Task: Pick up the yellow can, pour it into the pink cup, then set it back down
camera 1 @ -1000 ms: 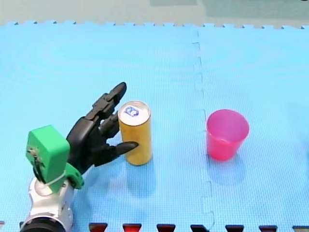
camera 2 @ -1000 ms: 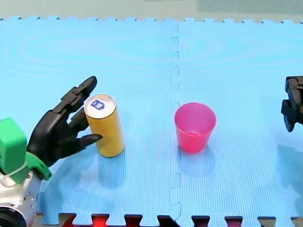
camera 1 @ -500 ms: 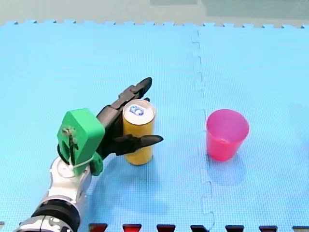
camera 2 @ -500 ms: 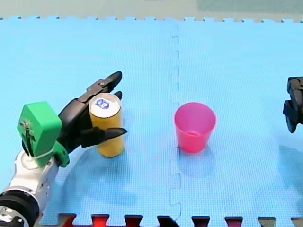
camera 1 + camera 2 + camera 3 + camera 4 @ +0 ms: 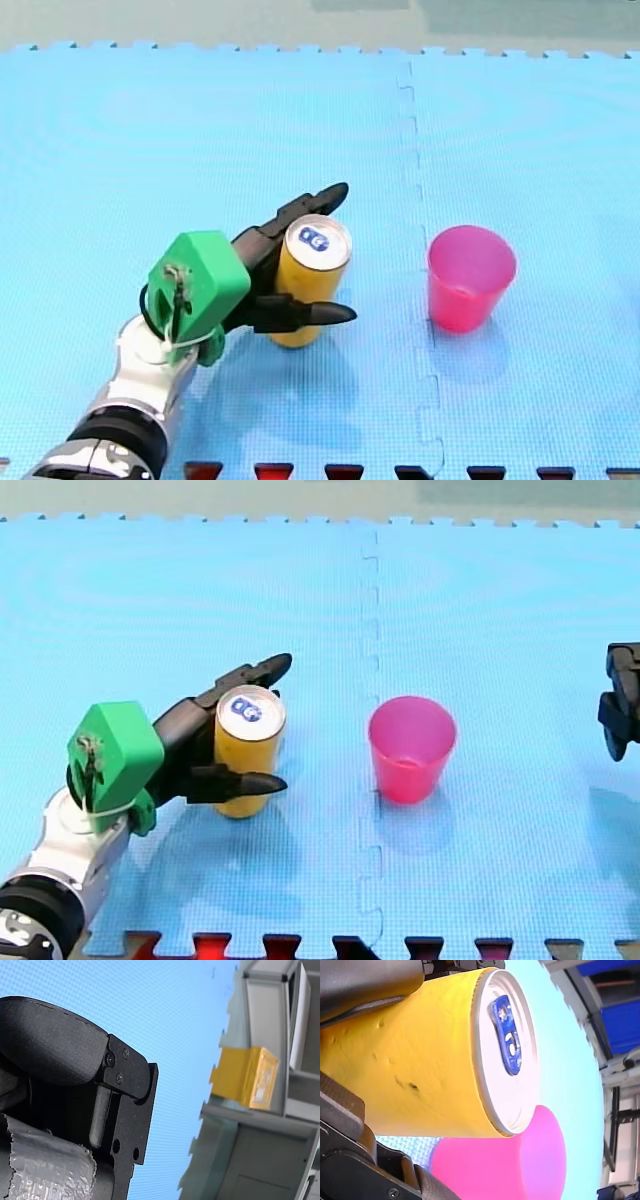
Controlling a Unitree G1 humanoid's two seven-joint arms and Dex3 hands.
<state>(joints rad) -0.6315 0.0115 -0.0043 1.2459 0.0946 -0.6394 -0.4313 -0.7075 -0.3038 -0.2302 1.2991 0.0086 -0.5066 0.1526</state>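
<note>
L hand (image 5: 255, 278) grips yellow can (image 5: 303, 288) near pink cup (image 5: 470, 282); R hand (image 5: 622, 702) rightmost.

The left hand (image 5: 262, 285) is all matte black, with chunky jointed fingers (image 5: 300, 207) that taper to rounded tips. There's a bright green boxy block (image 5: 198, 288) on the wrist with a thin pale tie (image 5: 185, 343) looped under it. Below that is a silver-white ringed forearm (image 5: 140, 385), darker lower down. The right hand (image 5: 622, 702) is the same black, pretty blocky. In the first wrist view you get a smooth black housing (image 5: 55, 1050), two small screws (image 5: 110, 1060) and some crinkly silver tape (image 5: 45, 1170).
</note>
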